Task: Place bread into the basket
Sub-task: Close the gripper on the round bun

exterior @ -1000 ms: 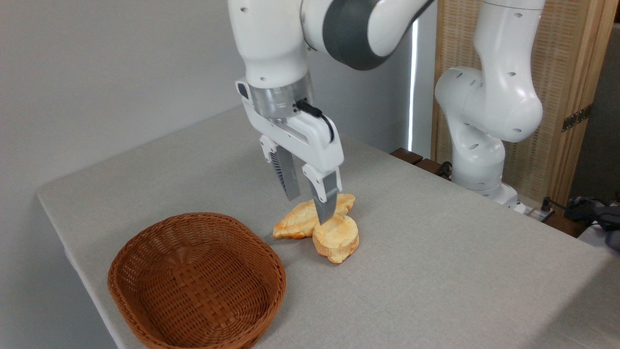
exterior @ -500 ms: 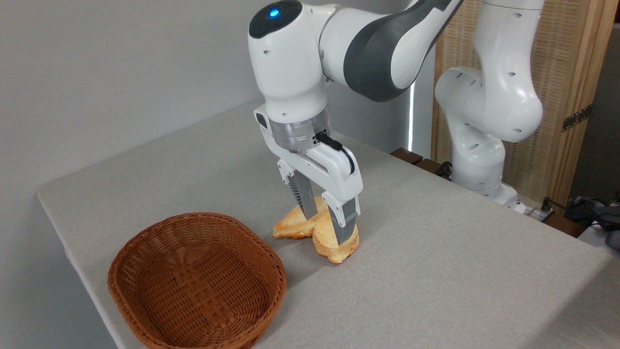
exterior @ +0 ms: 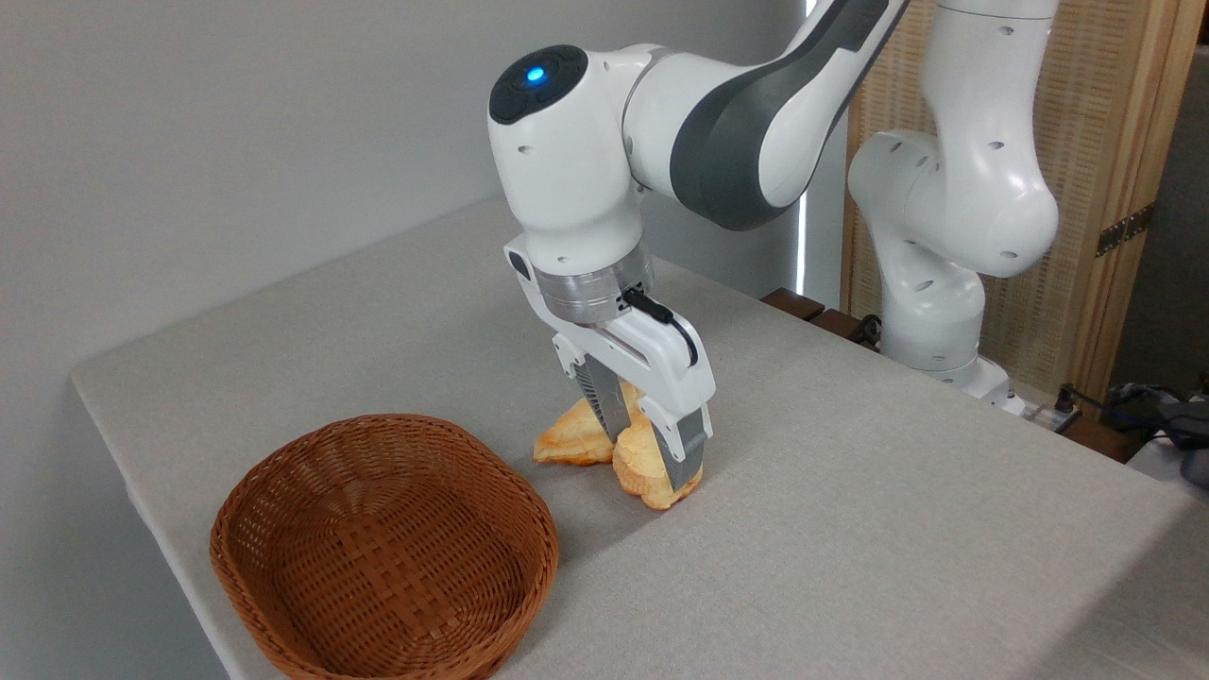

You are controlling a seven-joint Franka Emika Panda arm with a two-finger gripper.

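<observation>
The bread [exterior: 642, 463], a small thick golden bun with a lumpy edge, sits on the grey table [exterior: 850, 529] about midway along its width and toward the near-left edge, between the two fingers of the gripper [exterior: 652, 451], which is wide open. Touching it on the far left lies a longer, flatter golden loaf [exterior: 571, 442], so close that the back finger [exterior: 604, 406] comes down right at the seam between the two pieces. The front finger [exterior: 688, 451] covers much of the bun's right face, and the back finger hides part of the loaf, but where one piece ends and the other begins can still be made out below it. The wicker basket [exterior: 378, 552], reddish-brown and oval, stands near the table's front-left corner, apart from the bun with a strip of bare cloth between them; its near rim is cut off by the bottom of the picture. The arm [exterior: 756, 104] reaches in from the upper right, its wrist [exterior: 567, 179] pointing down with a slight tilt and a blue light lit on top, the fingers slanting down toward the right. Its white base column [exterior: 945, 236] rises at the table's far-right edge before a slatted wooden screen [exterior: 1115, 142], with cables [exterior: 1152, 406] lying at the right margin.
</observation>
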